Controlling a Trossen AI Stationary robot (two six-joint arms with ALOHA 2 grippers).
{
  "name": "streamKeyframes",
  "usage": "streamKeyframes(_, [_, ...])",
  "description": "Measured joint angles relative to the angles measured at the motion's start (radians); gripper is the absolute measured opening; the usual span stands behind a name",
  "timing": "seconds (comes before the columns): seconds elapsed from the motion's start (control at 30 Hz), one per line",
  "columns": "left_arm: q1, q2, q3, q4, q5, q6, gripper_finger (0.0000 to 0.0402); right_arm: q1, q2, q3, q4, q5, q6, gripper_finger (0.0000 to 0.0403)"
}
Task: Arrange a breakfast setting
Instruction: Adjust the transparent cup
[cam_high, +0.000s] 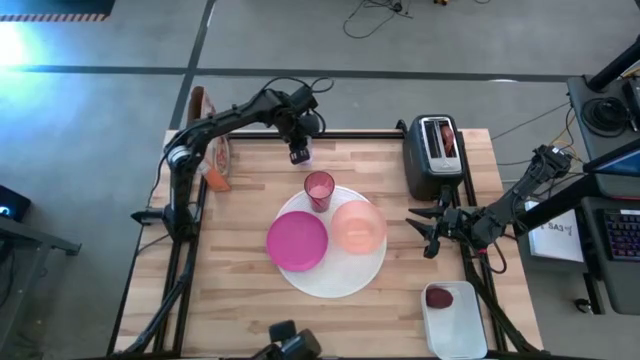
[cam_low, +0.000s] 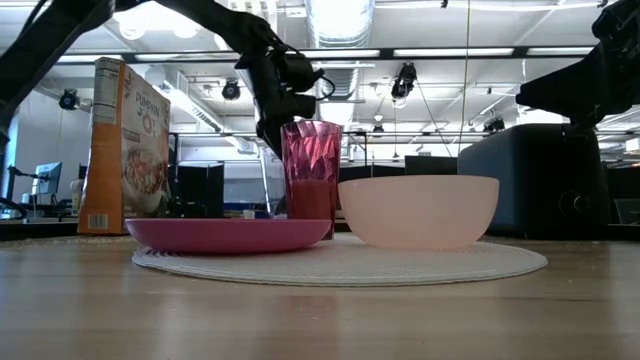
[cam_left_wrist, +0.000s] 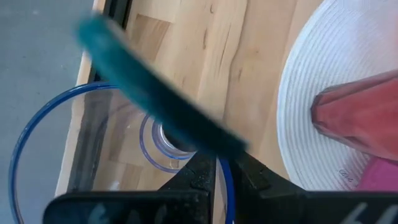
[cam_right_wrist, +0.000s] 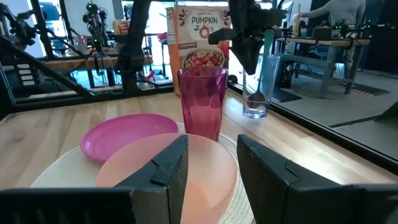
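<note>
My left gripper (cam_high: 299, 148) is at the table's far side, shut on a clear blue-rimmed glass (cam_right_wrist: 256, 87). A teal-handled spoon (cam_left_wrist: 155, 99) stands slanted inside the glass. On the big white plate (cam_high: 340, 278) rest the magenta plate (cam_high: 297, 241), the pale pink bowl (cam_high: 358, 227) and the pink tumbler (cam_high: 319, 189). A dark red fruit (cam_high: 439, 297) lies in a white tray (cam_high: 458, 328). My right gripper (cam_high: 432, 236) waits open at the table's right edge, level. No bagel shows clearly. My left gripper pinches the glass's rim (cam_left_wrist: 225, 186), one finger (cam_left_wrist: 198, 179) inside the glass and the other outside. The fingers come from above, pointing steeply down. The glass hangs upright below them. Whether its base (cam_right_wrist: 255, 114) touches the wood, I cannot tell.
A black toaster (cam_high: 434, 155) stands at the far right. A cereal box (cam_high: 208, 140) stands upright at the far left edge. Bare wood lies along the near edge and left of the white plate.
</note>
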Motion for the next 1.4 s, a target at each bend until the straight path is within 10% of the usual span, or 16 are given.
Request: streamKeyframes(1.4, [0.002, 0.007, 0.013, -0.066, -0.013, -0.005, 0.0084, 0.000, 0.000, 0.000, 0.000, 0.000, 0.001, 0.0128])
